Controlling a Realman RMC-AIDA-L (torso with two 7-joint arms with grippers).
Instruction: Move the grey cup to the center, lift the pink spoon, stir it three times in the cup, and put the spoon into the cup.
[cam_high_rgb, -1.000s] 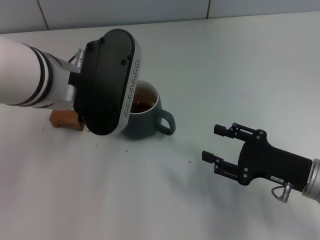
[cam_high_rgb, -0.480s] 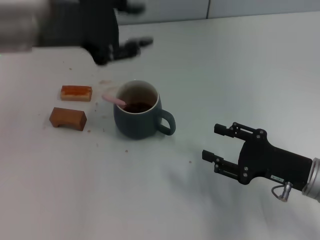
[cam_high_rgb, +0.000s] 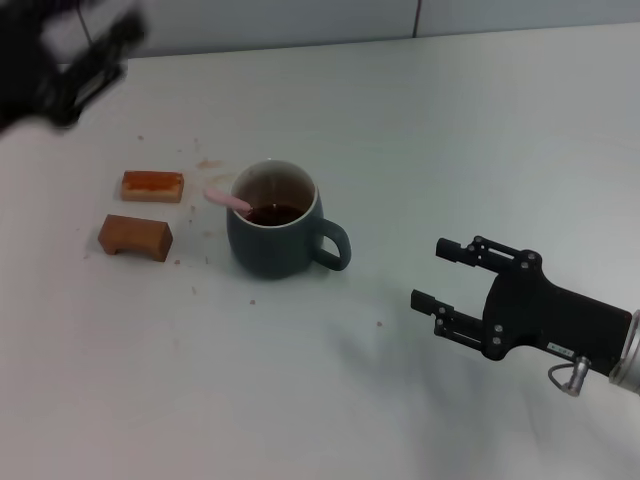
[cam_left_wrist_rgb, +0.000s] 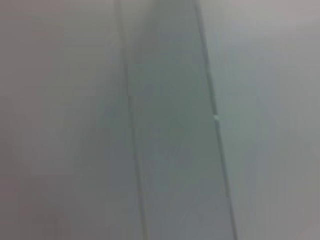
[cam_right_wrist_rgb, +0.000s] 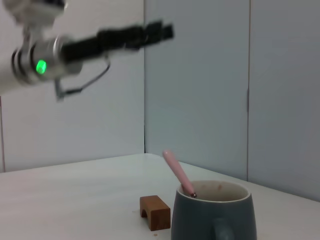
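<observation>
Head view: pink spoon (cam_high_rgb: 228, 199) leans in grey cup (cam_high_rgb: 278, 233); we judge task done, left gripper (cam_high_rgb: 75, 60) open, empty, far off; right gripper (cam_high_rgb: 440, 277) open, idle.

White desk (cam_high_rgb: 480, 130) fills head view. Two brown blocks at 9 o'clock of middle, near each other, apart. Orange-topped block (cam_high_rgb: 152, 185) farther back, lying flat. Darker brown block (cam_high_rgb: 135, 237) just nearer, notch underneath, arch-like; also in right wrist view (cam_right_wrist_rgb: 156, 212). Small crumbs (cam_high_rgb: 207, 163) scattered on desk around blocks, few specks toward 6 o'clock. Pale panelled wall (cam_high_rgb: 300, 20) along 12 o'clock edge, vertical seam visible. Left wrist view: only blurred pale panels, seams.
</observation>
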